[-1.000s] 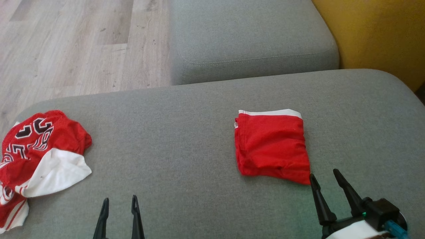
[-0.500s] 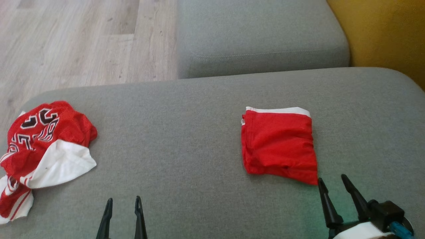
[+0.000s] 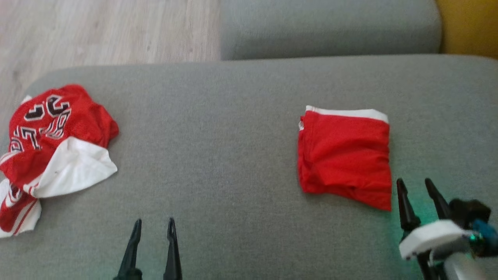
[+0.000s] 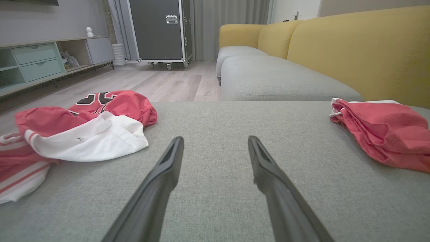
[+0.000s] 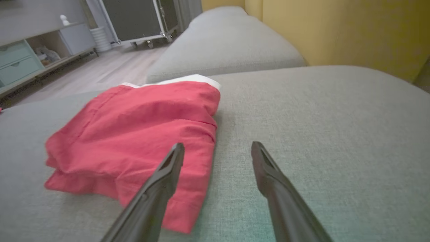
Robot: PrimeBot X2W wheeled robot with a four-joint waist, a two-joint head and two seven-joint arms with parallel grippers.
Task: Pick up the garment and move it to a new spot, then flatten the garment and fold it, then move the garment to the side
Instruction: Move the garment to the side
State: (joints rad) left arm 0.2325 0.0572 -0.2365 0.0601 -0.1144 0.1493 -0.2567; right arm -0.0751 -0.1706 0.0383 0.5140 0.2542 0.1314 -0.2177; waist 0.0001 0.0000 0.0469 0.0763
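Grey sofa seat (image 3: 233,136) is the work surface, and the folded red garment (image 3: 344,155) sits on the right half of it. It's a pretty neat squarish stack with a white band along its far edge, and the near right corner pokes out a bit.

The right gripper (image 3: 414,181) is just beside that near right corner with its two dark fingers spread apart and nothing between them. From its wrist camera one finger overlaps the red cloth, but I honestly can't tell if it touches. The left gripper (image 3: 154,221) hangs over bare seat near the front edge, well apart from the folded piece. It's spread wide too and isn't holding anything.

Way over at the left end of the seat there's a crumpled jersey (image 3: 54,136). It's red mesh with black-and-white lettering, and a white panel is flopped out toward the middle.

Beyond the seat is a second grey cushion (image 3: 330,27), with a yellow backrest (image 3: 470,27) at the far right and wooden floor (image 3: 97,31) at the far left. Across the room stands a black case on wheels (image 4: 158,30) beside a low shelf unit (image 4: 37,60).
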